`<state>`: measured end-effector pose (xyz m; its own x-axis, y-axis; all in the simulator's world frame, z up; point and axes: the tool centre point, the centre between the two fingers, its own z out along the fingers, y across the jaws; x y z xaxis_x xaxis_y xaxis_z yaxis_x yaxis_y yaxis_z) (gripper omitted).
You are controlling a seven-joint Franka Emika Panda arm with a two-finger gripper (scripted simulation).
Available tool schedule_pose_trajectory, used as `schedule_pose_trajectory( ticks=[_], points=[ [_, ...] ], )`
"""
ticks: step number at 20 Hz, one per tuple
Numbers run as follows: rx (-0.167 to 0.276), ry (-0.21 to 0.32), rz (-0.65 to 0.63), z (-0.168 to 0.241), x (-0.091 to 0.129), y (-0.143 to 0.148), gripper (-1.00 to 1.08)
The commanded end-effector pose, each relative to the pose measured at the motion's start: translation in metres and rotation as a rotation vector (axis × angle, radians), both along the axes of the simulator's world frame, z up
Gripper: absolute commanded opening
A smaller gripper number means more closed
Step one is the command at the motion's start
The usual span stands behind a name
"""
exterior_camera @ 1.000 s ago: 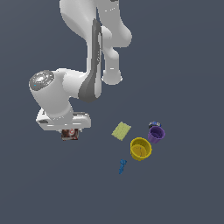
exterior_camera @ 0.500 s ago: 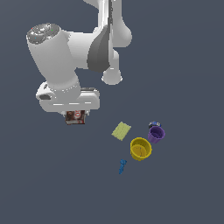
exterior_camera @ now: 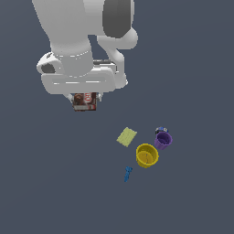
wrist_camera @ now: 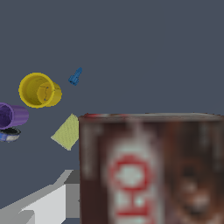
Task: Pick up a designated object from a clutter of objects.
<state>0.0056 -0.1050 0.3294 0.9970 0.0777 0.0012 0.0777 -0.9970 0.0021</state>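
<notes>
I am seeing the claw (exterior_camera: 85, 101) clamping the brown-red box (exterior_camera: 85, 101); its fingers are mostly hiding behind the box.

My smooth white rounded arm casing (exterior_camera: 68, 32) carries a dark grey joint cap (exterior_camera: 118, 17); above my flat white gripper housing (exterior_camera: 80, 82) sits a white cylinder.

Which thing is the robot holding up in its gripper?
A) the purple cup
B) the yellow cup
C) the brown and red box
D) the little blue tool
C: the brown and red box hangs under the gripper and fills the wrist view, while the yellow cup, purple cup and little blue tool sit apart from it, toward the exterior view's right.
</notes>
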Motion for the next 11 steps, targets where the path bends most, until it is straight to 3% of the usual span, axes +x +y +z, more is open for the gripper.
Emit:
schedule_pose_trajectory(
  ticks=[1,11],
  points=[
    [0.0,0.002,0.0,0.016,-0.003,0.008,-1.0],
    [0.002,0.001,0.0,0.043,-0.004,0.02,-1.0]
  ],
)
